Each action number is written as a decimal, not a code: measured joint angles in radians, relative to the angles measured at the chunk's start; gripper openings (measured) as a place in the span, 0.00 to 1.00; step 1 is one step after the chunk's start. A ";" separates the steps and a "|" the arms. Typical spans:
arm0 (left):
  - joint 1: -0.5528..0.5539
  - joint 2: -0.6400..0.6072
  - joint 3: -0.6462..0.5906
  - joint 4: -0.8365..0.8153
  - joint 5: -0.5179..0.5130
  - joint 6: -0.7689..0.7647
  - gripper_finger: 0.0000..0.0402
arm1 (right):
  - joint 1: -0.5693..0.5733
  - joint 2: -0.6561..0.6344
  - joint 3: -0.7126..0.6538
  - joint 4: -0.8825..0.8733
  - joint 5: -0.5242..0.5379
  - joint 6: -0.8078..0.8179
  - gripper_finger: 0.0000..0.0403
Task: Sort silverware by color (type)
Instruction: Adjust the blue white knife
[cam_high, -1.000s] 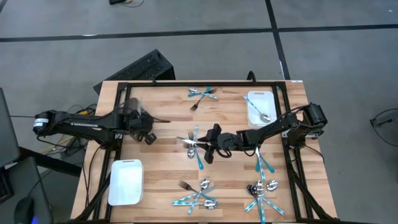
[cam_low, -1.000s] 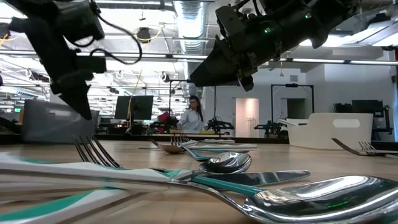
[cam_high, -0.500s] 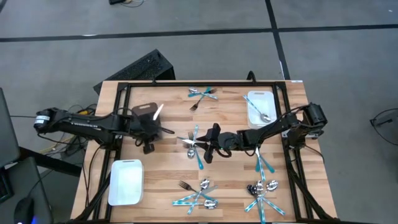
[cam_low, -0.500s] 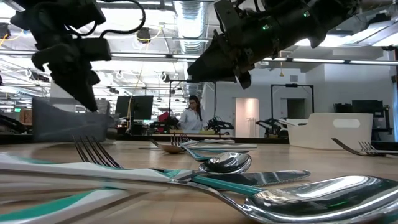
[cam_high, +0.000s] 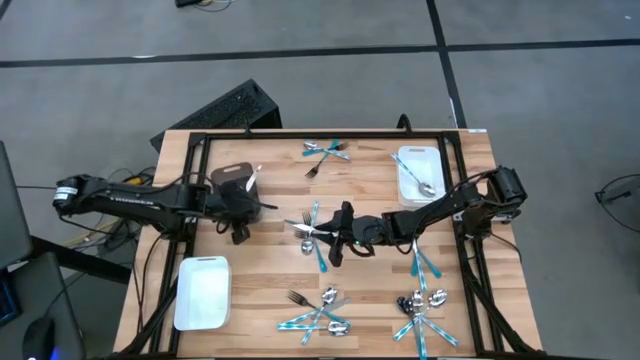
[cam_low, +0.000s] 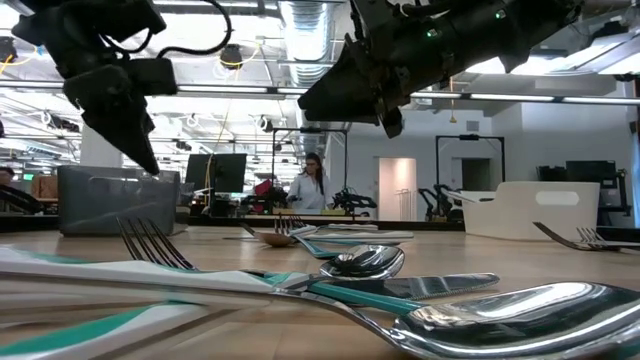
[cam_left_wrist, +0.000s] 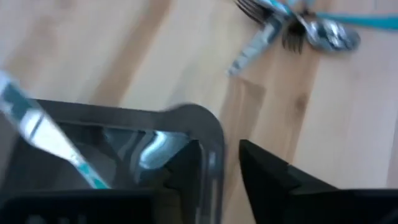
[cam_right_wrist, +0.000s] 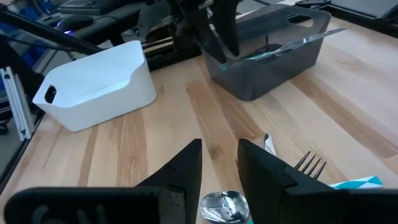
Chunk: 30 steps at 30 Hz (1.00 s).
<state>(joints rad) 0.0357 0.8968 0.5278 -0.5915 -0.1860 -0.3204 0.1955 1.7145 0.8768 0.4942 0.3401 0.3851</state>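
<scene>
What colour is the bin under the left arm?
Dark grey bin, clearest in the right wrist view.

Knife (cam_right_wrist: 292, 45) in bin (cam_right_wrist: 273, 68)

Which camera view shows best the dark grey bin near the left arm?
The right wrist view: the dark grey bin shows whole there, with a teal-handled piece leaning on its rim. The high view shows it small, partly under the left gripper. The low view shows one wall only, the left wrist view a blurred corner.
</scene>
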 joint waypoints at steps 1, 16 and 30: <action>0.000 -0.014 0.000 -0.001 -0.032 -0.009 0.30 | 0.000 0.000 0.000 0.002 0.000 0.000 0.32; 0.207 0.066 -0.011 -0.049 -0.206 -0.250 0.39 | -0.010 0.000 0.000 0.014 -0.001 0.027 0.32; 0.208 0.253 -0.011 -0.038 -0.212 -0.307 0.37 | 0.008 0.000 0.000 -0.005 -0.002 0.026 0.32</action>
<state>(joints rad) 0.2432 1.1500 0.5167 -0.6300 -0.3980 -0.6277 0.2036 1.7145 0.8772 0.4890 0.3382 0.4114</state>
